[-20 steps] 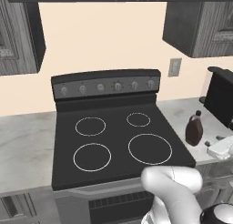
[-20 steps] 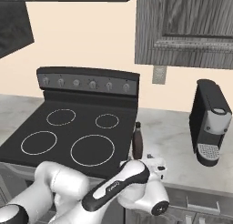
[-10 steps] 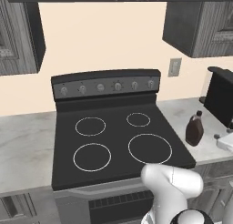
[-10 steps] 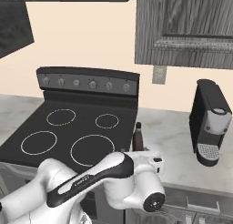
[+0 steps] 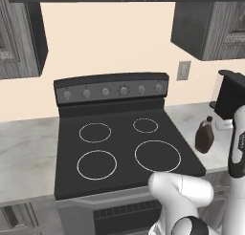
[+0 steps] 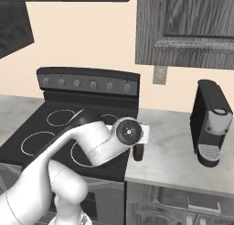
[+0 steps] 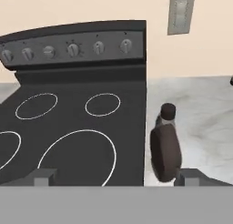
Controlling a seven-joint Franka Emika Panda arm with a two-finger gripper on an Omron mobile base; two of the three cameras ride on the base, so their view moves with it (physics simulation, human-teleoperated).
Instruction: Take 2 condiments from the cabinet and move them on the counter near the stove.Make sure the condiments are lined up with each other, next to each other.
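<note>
Entry: the dark brown bottle (image 5: 205,136) stands upright on the table (image 5: 28,148), just beside the stove (image 5: 119,153) at its right edge, level with the front right burner. In the right base view the same bottle (image 6: 138,152) is partly hidden behind the wrist, so you read only its lower body there.

Pincer (image 7: 116,180): in the hand view you see the two finger tips (image 7: 44,176) low in the picture, well apart, with nothing between them, so you log it as open.

Key relation: from the pincer, the brown bottle (image 7: 165,148) lies at about 1 o'clock in the hand view, close ahead and just inside the right finger tip. Its long axis runs vertical, cap up, narrow neck above a squat belly.

Judgement: this bottle has not been picked up yet. You cannot see the second, purple-blue condiment in these pictures, but the wall cabinet (image 6: 187,27) above the table is shut. The next move likely calls for closing in on the brown bottle without brushing it, since the right finger sits near its base.

Risk: a sideways swing could tip it.
</note>
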